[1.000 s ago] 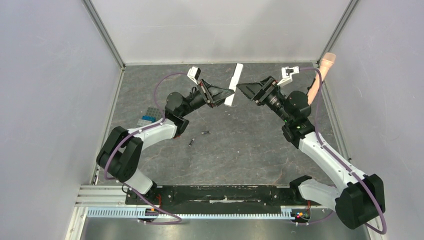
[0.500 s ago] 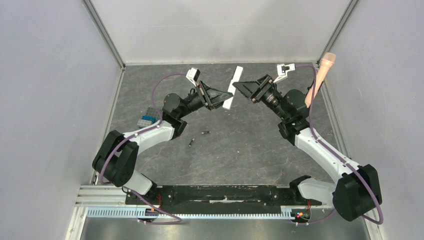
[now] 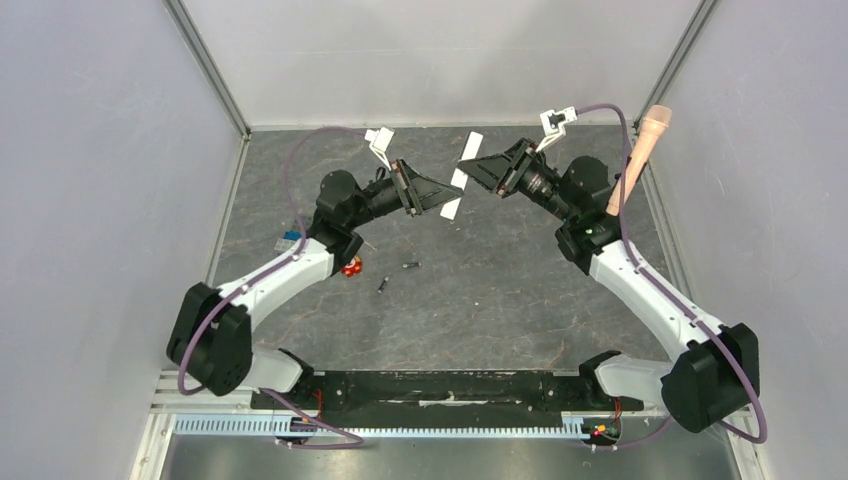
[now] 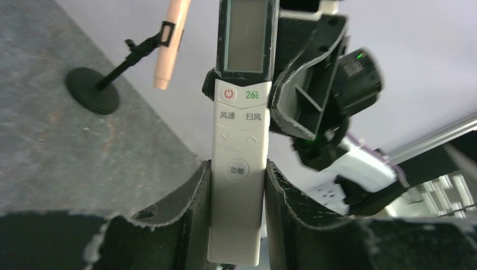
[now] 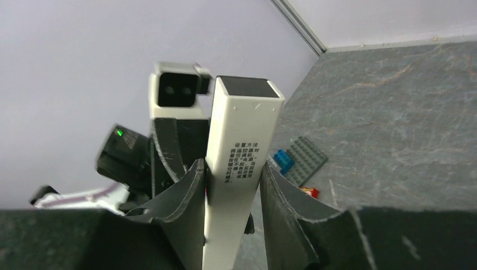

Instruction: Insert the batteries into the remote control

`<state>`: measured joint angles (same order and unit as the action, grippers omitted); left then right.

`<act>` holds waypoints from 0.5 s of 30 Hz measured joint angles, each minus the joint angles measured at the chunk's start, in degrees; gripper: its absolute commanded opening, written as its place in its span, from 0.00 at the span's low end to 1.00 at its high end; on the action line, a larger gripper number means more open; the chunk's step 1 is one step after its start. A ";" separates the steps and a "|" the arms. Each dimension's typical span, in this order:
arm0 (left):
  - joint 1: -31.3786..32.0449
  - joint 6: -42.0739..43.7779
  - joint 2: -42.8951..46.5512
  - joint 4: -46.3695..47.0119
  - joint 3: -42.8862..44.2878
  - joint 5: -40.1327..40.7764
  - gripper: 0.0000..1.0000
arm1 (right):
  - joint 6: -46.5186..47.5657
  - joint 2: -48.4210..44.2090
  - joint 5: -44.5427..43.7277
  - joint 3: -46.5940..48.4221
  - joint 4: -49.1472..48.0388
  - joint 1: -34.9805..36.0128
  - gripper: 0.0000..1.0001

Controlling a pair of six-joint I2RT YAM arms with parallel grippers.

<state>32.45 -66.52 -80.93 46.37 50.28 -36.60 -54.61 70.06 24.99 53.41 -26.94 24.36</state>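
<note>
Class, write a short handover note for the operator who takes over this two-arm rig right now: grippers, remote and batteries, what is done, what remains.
The left gripper is shut on one end of the remote control.
The right gripper has its fingers against both edges of the other end; it looks gripped.
The remote control is held between both arms, off the table.
The batteries lie loose on the table near the left arm.
Done: remote lifted.
Left: open its compartment, then fetch and insert both batteries.
</note>
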 measured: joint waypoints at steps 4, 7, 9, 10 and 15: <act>0.35 19.71 4.13 -20.65 7.80 -1.62 0.61 | 9.79 0.00 4.22 7.23 9.29 0.35 0.10; 1.36 30.97 5.29 -32.15 12.04 -3.72 0.71 | 17.90 0.00 7.50 10.43 13.92 0.87 0.11; 1.84 37.24 5.51 -38.69 14.23 -4.85 0.73 | 21.11 0.00 9.70 10.69 15.96 0.79 0.10; 1.99 39.89 5.51 -41.48 15.02 -5.64 0.73 | 22.38 0.00 10.60 10.69 17.11 0.76 0.11; 2.01 47.74 5.38 -50.53 16.55 -8.11 0.74 | 26.21 0.02 14.60 10.69 20.44 0.63 0.10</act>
<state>34.46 -18.79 -75.55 -4.16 66.83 -44.71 -28.40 70.08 39.59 64.10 -6.50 24.99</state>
